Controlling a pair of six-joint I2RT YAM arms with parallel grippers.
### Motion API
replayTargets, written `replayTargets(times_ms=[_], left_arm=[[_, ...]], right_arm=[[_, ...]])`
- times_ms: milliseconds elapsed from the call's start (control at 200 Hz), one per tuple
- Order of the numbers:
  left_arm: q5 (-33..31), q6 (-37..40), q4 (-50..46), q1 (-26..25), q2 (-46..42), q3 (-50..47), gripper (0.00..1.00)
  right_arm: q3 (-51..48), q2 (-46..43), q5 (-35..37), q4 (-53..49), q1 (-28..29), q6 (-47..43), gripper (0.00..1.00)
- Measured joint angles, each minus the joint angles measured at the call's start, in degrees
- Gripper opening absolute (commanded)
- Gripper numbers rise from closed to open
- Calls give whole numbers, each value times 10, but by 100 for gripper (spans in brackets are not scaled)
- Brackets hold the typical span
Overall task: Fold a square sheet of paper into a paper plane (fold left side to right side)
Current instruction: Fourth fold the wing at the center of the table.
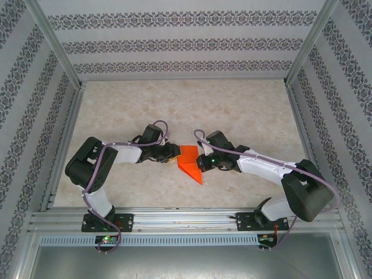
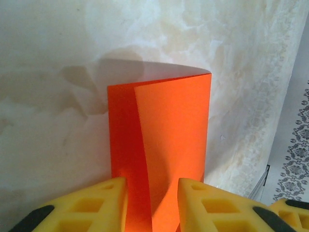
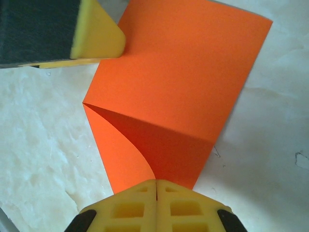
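Paper plane, first fold in progress. The paper (image 1: 189,163) lies near the middle of the desk (image 1: 232,116), between my two hands: my left hand (image 1: 171,152) at its 9 o'clock, my right hand (image 1: 201,163) at its 3 o'clock. My right hand is fully closed, its yellow fingers (image 3: 140,203) pressed together and pinching one edge of the paper. My left hand stands partly open, its fingers (image 2: 104,205) apart over the opposite end, the paper running under the gap; I judge that it clamps nothing. The paper is bright orange-red, thin and unmarked. One flap is bent across the other in a soft curve, the lower layer showing as a darker strip beside it. The bend is rounded, not yet pressed into a flat crease. From above, a corner points toward 5 o'clock. Done: the side-to-side fold is begun. Left, as I judge it: aligning the edges, flattening the crease, and every later fold, since no dart shape has formed.
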Motion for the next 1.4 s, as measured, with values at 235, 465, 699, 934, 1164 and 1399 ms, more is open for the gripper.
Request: replayTargets(times_ms=[235, 465, 699, 934, 1164, 1399], left_arm=[[7, -6, 31, -3, 7, 2, 21], [30, -15, 52, -13, 5, 8, 21], [35, -31, 70, -16, -3, 12, 20], [38, -45, 71, -30, -3, 34, 19], [38, -51, 71, -31, -3, 35, 18], [38, -57, 71, -31, -3, 35, 18]], right_arm=[[-5, -16, 17, -14, -12, 6, 30], [-3, -74, 66, -67, -5, 12, 34], [9, -101, 152, -116, 98, 40, 41], [33, -32, 260, -131, 214, 87, 46], [72, 62, 329, -141, 250, 114, 46], [100, 103, 374, -150, 253, 121, 44]])
